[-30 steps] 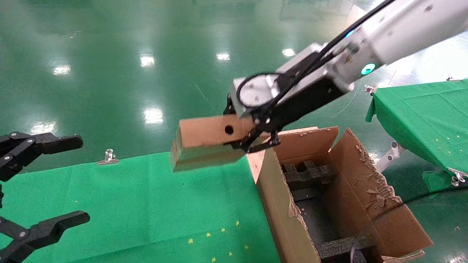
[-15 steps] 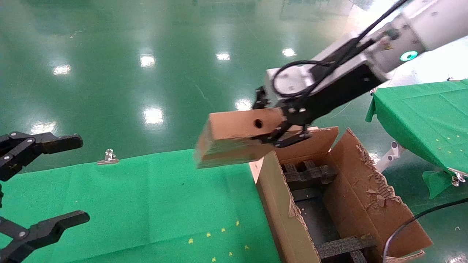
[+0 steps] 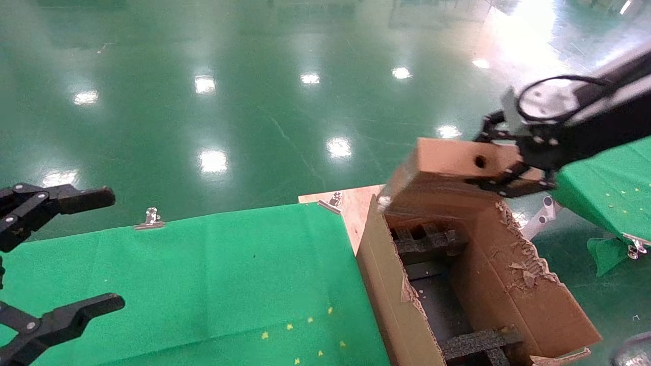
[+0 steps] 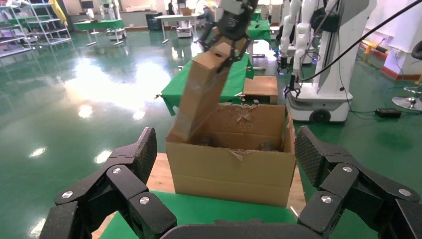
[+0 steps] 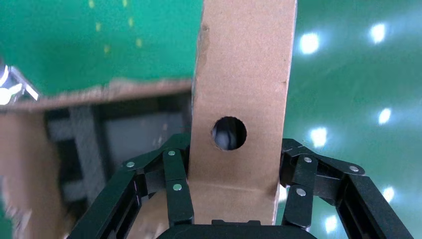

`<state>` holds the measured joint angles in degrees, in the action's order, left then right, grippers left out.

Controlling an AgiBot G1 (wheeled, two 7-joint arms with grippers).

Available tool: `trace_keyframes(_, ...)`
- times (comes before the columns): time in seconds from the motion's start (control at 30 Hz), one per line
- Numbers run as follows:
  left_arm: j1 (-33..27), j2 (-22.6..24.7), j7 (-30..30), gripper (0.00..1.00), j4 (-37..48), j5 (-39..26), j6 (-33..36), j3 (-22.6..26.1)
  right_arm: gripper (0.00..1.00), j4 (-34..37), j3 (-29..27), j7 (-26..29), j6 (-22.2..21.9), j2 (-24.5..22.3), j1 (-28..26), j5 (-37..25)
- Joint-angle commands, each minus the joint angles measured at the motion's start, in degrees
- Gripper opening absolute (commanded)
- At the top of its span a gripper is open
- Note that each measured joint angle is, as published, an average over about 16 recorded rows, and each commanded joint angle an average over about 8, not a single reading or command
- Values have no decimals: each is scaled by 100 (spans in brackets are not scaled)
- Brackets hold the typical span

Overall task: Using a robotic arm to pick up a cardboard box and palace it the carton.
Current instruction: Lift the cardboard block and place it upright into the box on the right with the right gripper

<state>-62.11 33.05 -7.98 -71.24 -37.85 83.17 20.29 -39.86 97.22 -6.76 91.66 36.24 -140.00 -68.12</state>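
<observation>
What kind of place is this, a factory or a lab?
Probably a robot test hall rather than a working factory: a glossy green floor, more white robots standing in a row, and work tables draped in green cloth. Here the right gripper holds a cardboard box.

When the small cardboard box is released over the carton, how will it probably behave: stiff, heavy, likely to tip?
The cardboard box, held at one end by the right tool, shows no sag, so probably stiff and light. Long, narrow and tilted over the carton, it may tip sideways.

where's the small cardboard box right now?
In the head view, the cardboard box is on the robot's right, clamped in the right gripper and tilted over the far end of the open carton.
</observation>
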Motion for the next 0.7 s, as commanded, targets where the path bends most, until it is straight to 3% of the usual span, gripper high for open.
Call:
trace_keyframes(0.03,0,0,0,100,0,0,0,0,0,23,271,-17,-4,-140,-160,-25)
trace_keyframes(0.3,0,0,0,100,0,0,0,0,0,491,1042,-226,-42,-547,-399,-77)
trace_keyframes(0.7,1,-1,0,100,2,3,-2,0,0,836,1381,-376,-124,-655,-409,233)
